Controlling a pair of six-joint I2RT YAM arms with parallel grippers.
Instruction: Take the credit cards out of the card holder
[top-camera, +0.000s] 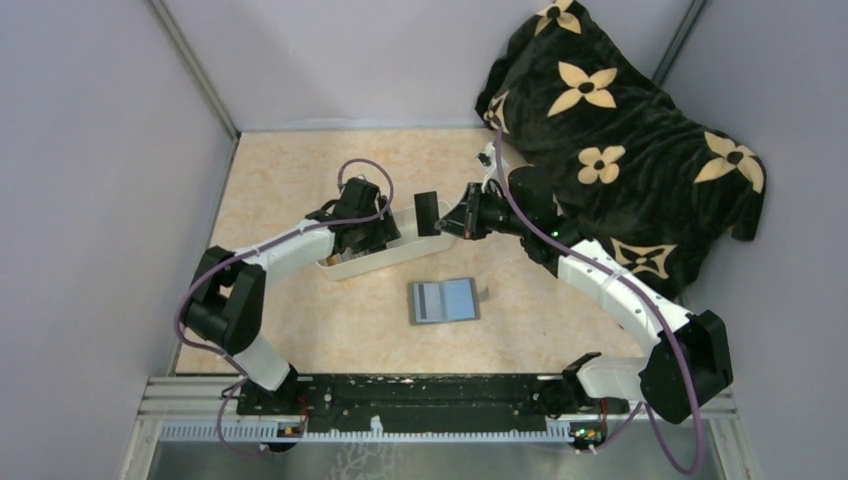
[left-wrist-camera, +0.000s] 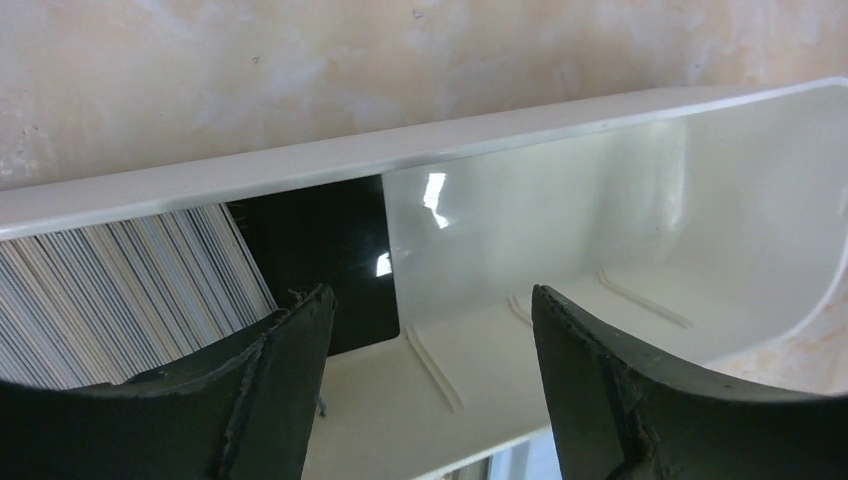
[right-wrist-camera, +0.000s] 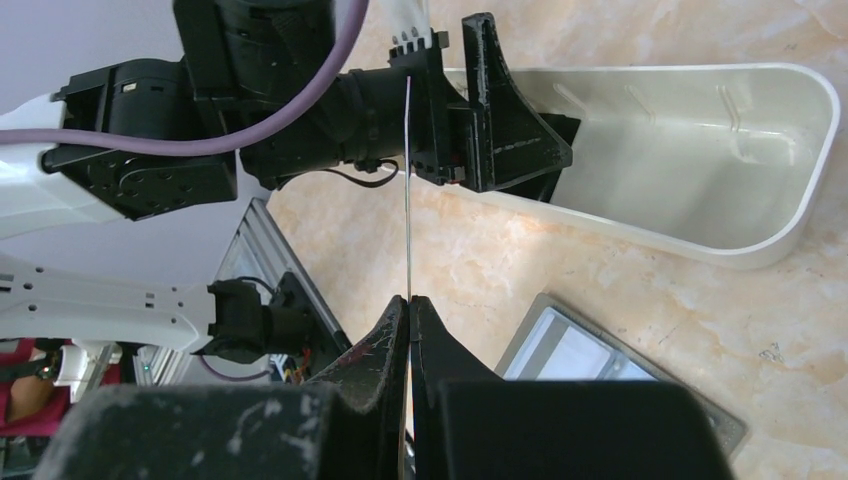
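Observation:
The grey card holder (top-camera: 443, 300) lies open and flat on the table, its blue-grey pockets up; it also shows in the right wrist view (right-wrist-camera: 575, 350). My right gripper (top-camera: 455, 218) is shut on a black credit card (top-camera: 428, 213), held upright in the air beside the white tray's right end. In the right wrist view this card (right-wrist-camera: 408, 200) is edge-on between my shut fingers (right-wrist-camera: 409, 305). My left gripper (left-wrist-camera: 430, 340) is open and empty over the tray. A black card (left-wrist-camera: 320, 250) and a striped pale card (left-wrist-camera: 120, 290) lean inside the tray.
The long white tray (top-camera: 365, 262) sits behind the card holder, my left gripper (top-camera: 380, 232) above it. A black blanket with pale flower shapes (top-camera: 620, 140) fills the back right corner. Grey walls close the table on the left, back and right.

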